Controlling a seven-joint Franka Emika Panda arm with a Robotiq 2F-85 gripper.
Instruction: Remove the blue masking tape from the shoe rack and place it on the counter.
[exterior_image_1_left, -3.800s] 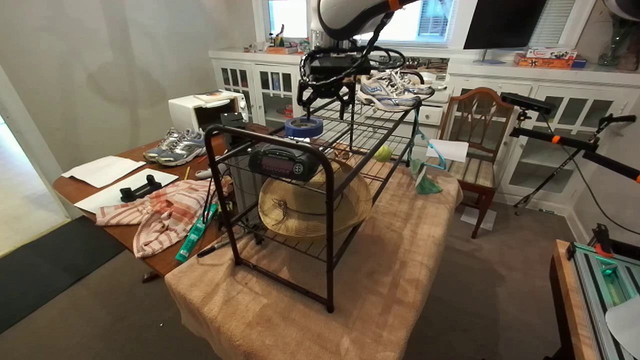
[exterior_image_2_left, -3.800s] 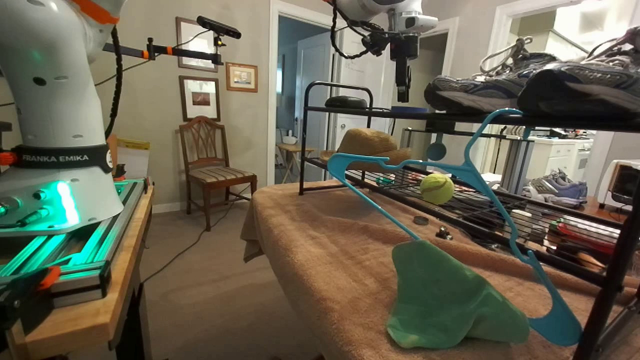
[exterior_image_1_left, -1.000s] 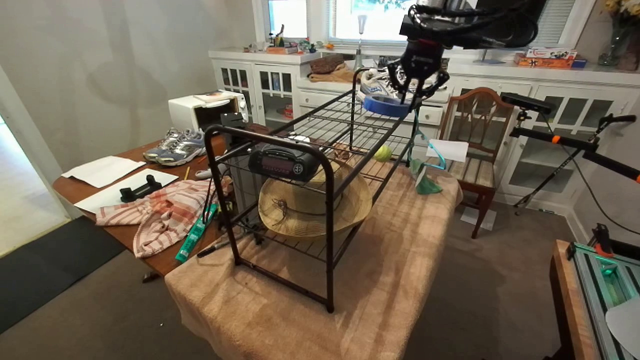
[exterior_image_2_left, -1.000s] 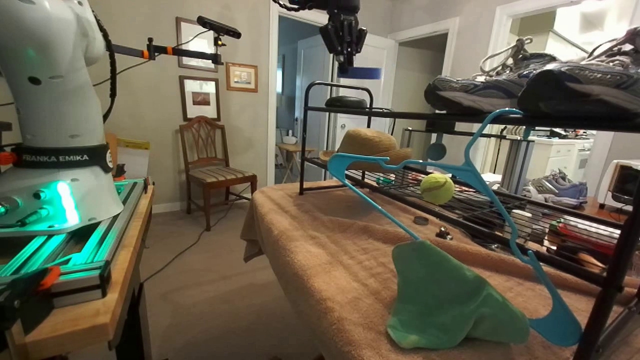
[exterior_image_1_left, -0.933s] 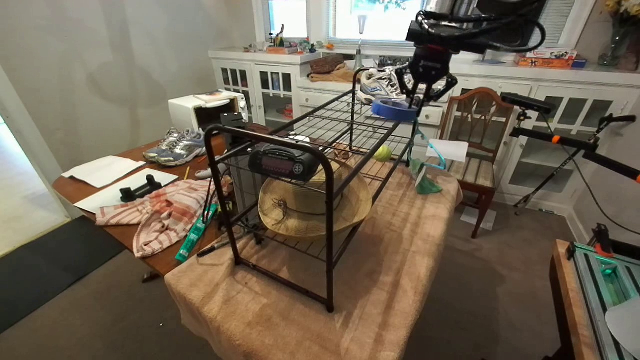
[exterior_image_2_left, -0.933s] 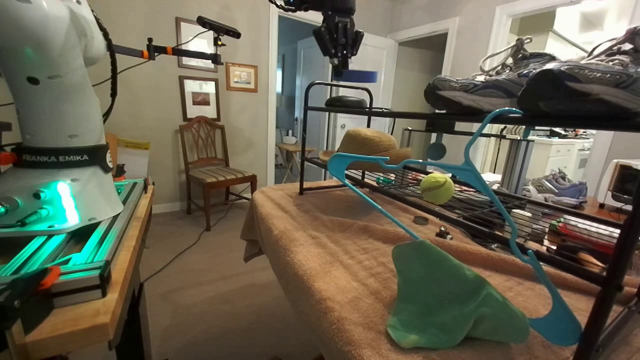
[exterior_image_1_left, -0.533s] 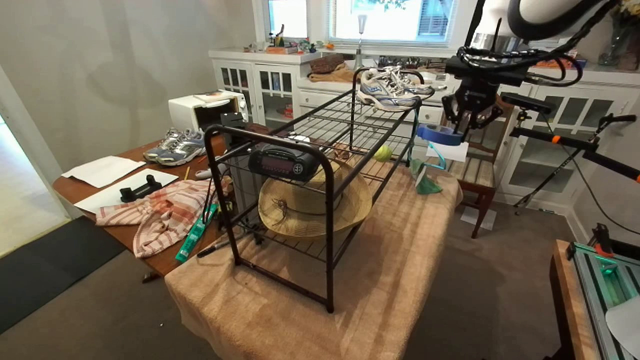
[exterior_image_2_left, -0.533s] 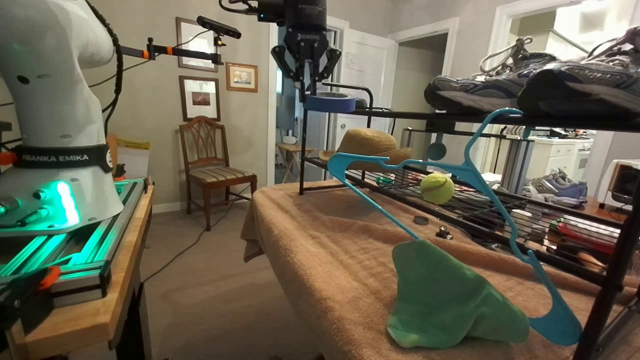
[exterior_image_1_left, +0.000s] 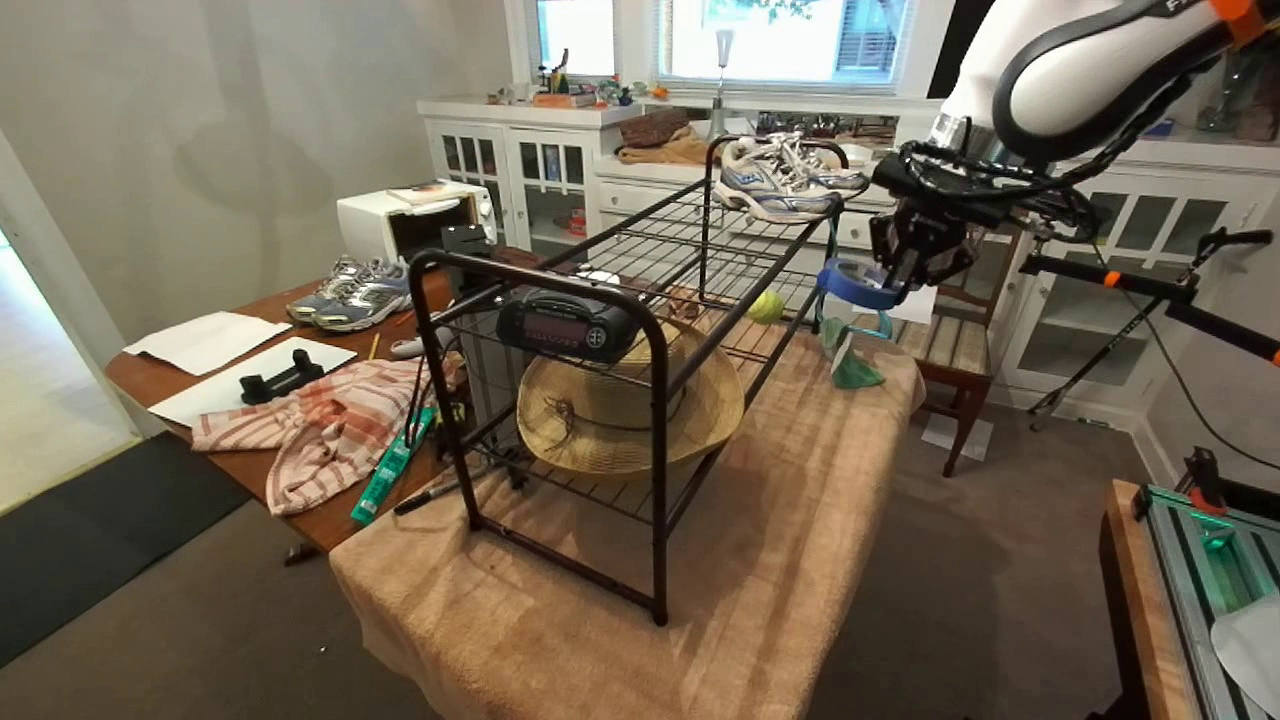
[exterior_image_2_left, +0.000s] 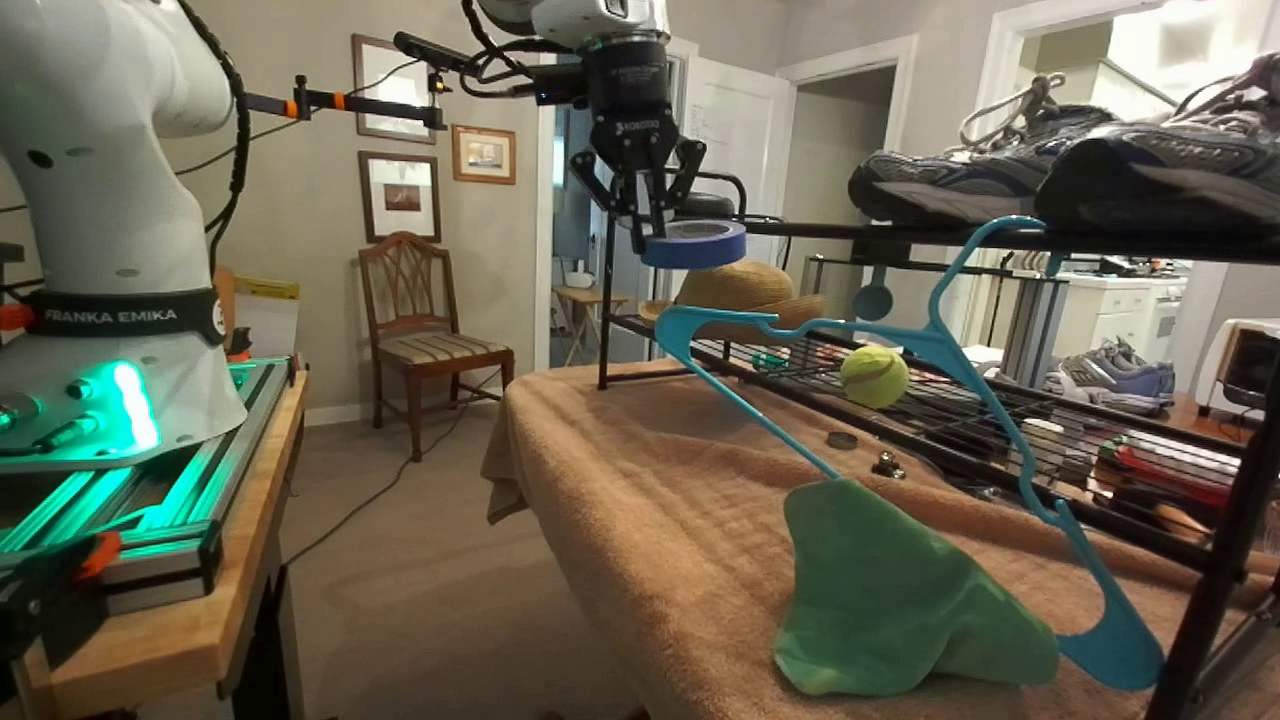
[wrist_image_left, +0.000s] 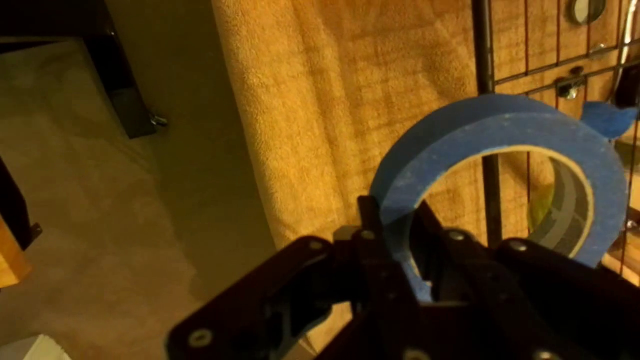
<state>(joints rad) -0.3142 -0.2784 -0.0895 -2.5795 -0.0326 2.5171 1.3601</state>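
The blue masking tape (exterior_image_1_left: 858, 290) hangs in the air, off the long side of the shoe rack (exterior_image_1_left: 658, 500), near the rack's far end in this exterior view. My gripper (exterior_image_2_left: 645, 238) is shut on the ring's wall, one finger outside and one through the open centre, as the wrist view shows of the tape (wrist_image_left: 510, 122) and gripper (wrist_image_left: 396, 212). The ring lies roughly flat, slightly tilted. Below it spreads the counter (exterior_image_1_left: 760, 560), covered by a tan cloth. In the wrist view a black rack bar passes behind the ring.
A light-blue hanger (exterior_image_2_left: 745, 405) with a green cloth (exterior_image_2_left: 900, 600) hangs from the rack near the tape. Sneakers (exterior_image_1_left: 780, 185) and a clock radio (exterior_image_1_left: 568, 325) sit on the top tier. Lower are a straw hat (exterior_image_1_left: 620, 430) and a tennis ball (exterior_image_2_left: 874, 378).
The tape lay on the top tier under my open gripper. It was gripped and lifted, then carried past the rack's side and lowered. In the last half second the gripper has tilted.
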